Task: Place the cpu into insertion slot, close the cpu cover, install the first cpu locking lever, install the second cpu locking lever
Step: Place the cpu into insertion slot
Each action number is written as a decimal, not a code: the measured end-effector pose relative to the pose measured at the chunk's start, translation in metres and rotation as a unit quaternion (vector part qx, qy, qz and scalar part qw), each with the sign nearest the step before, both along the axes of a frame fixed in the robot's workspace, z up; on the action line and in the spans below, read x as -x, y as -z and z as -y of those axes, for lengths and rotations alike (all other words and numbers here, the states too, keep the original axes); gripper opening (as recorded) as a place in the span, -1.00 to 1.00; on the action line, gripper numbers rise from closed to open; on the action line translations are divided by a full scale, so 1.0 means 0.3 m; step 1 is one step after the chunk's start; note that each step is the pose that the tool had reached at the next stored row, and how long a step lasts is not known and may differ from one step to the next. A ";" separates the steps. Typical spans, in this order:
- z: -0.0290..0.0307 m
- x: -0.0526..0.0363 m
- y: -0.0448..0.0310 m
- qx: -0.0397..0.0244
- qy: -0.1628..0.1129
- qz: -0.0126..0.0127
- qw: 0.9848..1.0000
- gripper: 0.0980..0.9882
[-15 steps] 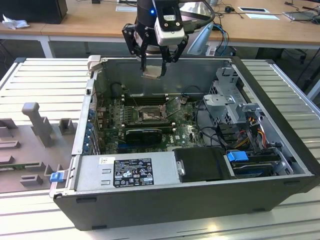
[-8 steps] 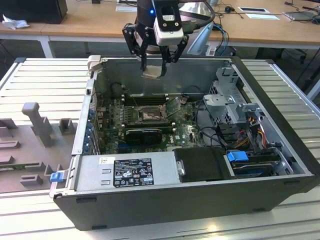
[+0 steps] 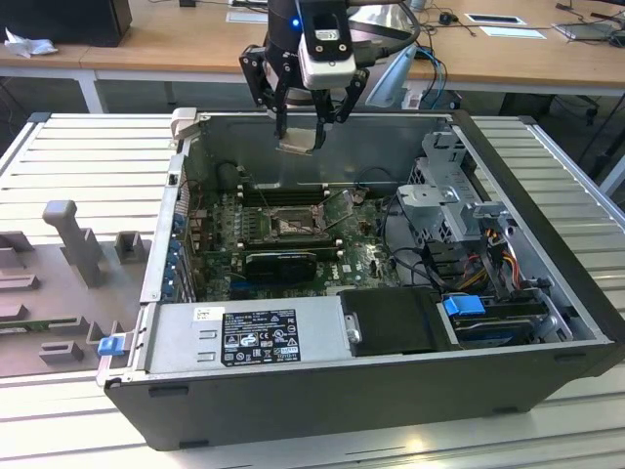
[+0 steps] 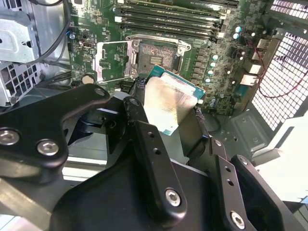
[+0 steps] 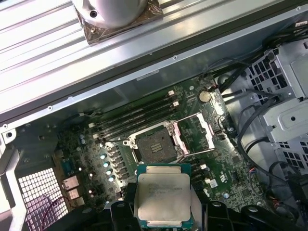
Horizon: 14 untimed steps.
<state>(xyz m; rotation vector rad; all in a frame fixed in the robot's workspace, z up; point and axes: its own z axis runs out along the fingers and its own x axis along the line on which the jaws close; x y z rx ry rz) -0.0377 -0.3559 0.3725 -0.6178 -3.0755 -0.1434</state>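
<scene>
The cpu sits in the claw, pinched by two opposite edges between the black fingers, which are closed only as far as the chip's width allows. Its pale metal top faces the first wrist view and it lies roughly flat. In the exterior view the claw hangs high, above the open computer case and near its far wall, well apart from the green board below. The insertion slot lies beneath the claw but not straight under it. Both wrist views show it just beyond one free edge of the held chip, with its brownish contact field bare. Judging by the first wrist view, the chip's edges seem turned a little against the slot's rim, so the two squares do not look quite lined up. The cpu cover is swung open and lies beside the slot, away from the long memory slots, so nothing stands between chip and socket.
</scene>
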 end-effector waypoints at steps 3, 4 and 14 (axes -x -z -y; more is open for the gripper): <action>0.000 0.000 0.000 0.000 0.004 0.000 1.000 -0.04; 0.000 0.000 0.000 0.000 0.005 0.000 1.000 -0.04; 0.000 0.000 0.000 0.000 0.023 0.000 1.000 -0.04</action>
